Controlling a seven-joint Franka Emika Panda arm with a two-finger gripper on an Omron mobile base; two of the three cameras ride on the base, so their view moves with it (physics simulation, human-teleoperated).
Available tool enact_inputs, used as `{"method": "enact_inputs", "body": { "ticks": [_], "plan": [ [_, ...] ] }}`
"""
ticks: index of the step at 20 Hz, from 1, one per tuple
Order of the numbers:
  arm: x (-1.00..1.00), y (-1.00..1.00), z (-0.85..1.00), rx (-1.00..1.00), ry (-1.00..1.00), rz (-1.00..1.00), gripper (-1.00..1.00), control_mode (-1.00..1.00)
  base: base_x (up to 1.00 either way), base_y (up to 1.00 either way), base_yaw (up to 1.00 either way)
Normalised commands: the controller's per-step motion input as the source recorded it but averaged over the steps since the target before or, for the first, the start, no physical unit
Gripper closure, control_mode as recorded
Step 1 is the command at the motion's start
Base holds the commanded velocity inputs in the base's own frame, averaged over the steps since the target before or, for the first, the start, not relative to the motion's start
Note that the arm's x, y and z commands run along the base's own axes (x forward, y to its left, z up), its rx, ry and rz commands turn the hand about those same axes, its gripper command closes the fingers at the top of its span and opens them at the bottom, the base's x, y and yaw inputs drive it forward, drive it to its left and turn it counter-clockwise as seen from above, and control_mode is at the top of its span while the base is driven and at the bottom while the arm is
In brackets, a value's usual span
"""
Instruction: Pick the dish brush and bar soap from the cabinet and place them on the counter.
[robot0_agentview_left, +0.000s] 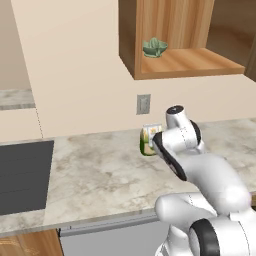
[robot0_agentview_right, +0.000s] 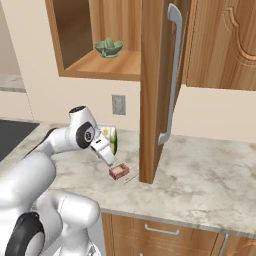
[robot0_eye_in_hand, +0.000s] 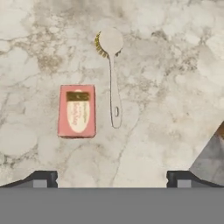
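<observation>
Flanking the bar soap (robot0_eye_in_hand: 77, 110): dish brush (robot0_eye_in_hand: 113, 74), green-and-orange packet (robot0_agentview_right: 109, 138), open cabinet door (robot0_agentview_right: 156, 90).

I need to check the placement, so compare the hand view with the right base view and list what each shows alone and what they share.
Hand view alone: the dish brush's round head and yellow bristles, and the open tool's two tips. Right base view alone: the cabinet with its open door, a green item on its shelf, and a wall outlet. Both: the bar soap lying on the counter.
</observation>
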Motion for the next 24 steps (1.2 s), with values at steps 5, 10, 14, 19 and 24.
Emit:
{"method": "enact_inputs", "body": {
  "ticks": [5,10,14,19,24],
  "plan": [
    [-0.44,0.36,0.48,0.05,-0.1,0.21,-1.0,-1.0,0.0,0.0,0.0],
    [-0.36,0.52,0.6,0.05,-0.11,0.14,-1.0,-1.0,0.0,0.0,0.0],
    [-0.31,0.68,0.41,0.02,-0.06,0.16,-1.0,-1.0,0.0,0.0,0.0],
    [-0.51,0.63,0.3,-0.01,-0.16,0.15,-1.0,-1.0,0.0,0.0,0.0],
    [-0.54,0.37,0.48,-0.02,-0.22,0.1,-1.0,-1.0,0.0,0.0,0.0]
  ]
}}
